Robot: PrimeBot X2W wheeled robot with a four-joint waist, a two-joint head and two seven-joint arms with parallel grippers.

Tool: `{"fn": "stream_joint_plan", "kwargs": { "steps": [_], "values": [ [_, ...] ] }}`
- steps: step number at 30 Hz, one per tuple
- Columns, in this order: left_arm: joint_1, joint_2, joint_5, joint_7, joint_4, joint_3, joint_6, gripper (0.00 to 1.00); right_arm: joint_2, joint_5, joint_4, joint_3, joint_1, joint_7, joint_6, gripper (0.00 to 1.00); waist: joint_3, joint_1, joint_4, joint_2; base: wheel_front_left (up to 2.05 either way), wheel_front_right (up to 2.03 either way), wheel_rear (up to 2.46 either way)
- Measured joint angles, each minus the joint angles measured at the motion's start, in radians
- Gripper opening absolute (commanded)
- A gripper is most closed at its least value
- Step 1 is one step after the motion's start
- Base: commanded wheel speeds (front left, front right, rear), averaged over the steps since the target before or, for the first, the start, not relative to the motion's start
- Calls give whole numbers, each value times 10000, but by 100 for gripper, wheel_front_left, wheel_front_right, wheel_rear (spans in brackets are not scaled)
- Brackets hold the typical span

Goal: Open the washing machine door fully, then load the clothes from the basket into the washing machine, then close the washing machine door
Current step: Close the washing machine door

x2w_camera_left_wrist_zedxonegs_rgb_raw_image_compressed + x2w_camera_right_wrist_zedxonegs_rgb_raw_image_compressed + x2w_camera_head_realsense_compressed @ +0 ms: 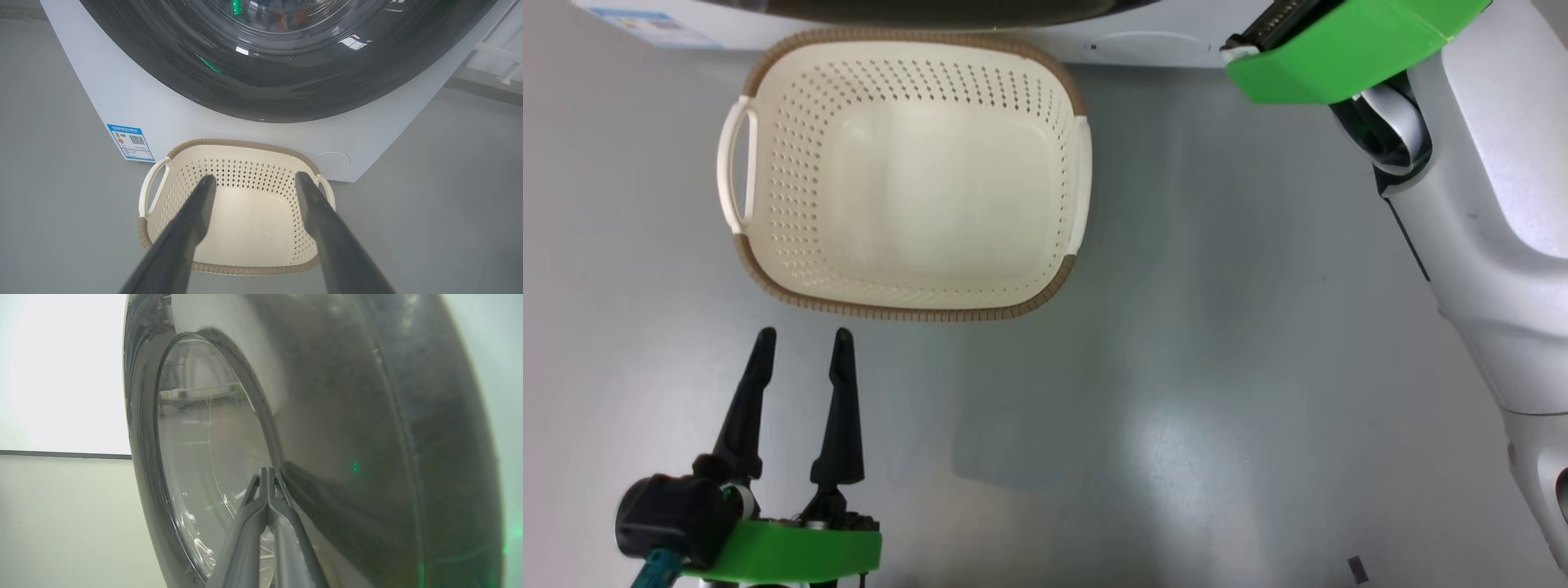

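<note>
The washing machine door (pixel 367 416) lies straight ahead of the right gripper (pixel 267 471), whose fingers are pressed together on nothing.
Its tips sit where the black ring meets the glass, seemingly touching. This is the nearer arm, so any last push looks to be its job. The left gripper (pixel 804 335) hangs spread and empty, near side of the basket (pixel 907 312). The left wrist view adds that the door's lower arc lies against the washing machine (pixel 163 110) and that the basket is bare inside.
</note>
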Motion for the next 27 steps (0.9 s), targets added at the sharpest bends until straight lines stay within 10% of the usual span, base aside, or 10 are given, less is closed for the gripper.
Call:
{"fn": "stream_joint_plan", "kwargs": {
  "steps": [12, 17, 20, 27],
  "values": [
    [-9, 0, -117, 0, 784, 326, -186, 100, -21, 6, -222, -345, 1474, -2, -151, 0, -1211, 0, -354, 0, 0, 0, 0],
    [-2, -2, -435, 0, 1400, 357, -316, 100, -12, 4, -514, -336, 2863, 0, -151, 47, -1944, -1, -492, 0, 0, 0, 0],
    [21, -2, -627, 0, 1732, 447, -316, 100, -19, -2, -696, -362, 3725, 0, -151, 95, -2451, 0, -575, 0, 0, 0, 0],
    [526, -2, -823, 0, 2328, 596, -531, 100, 198, -90, -1139, -976, 5912, 0, -151, 100, -3750, -1, -810, 0, 0, 0, 0]
  ]
}}
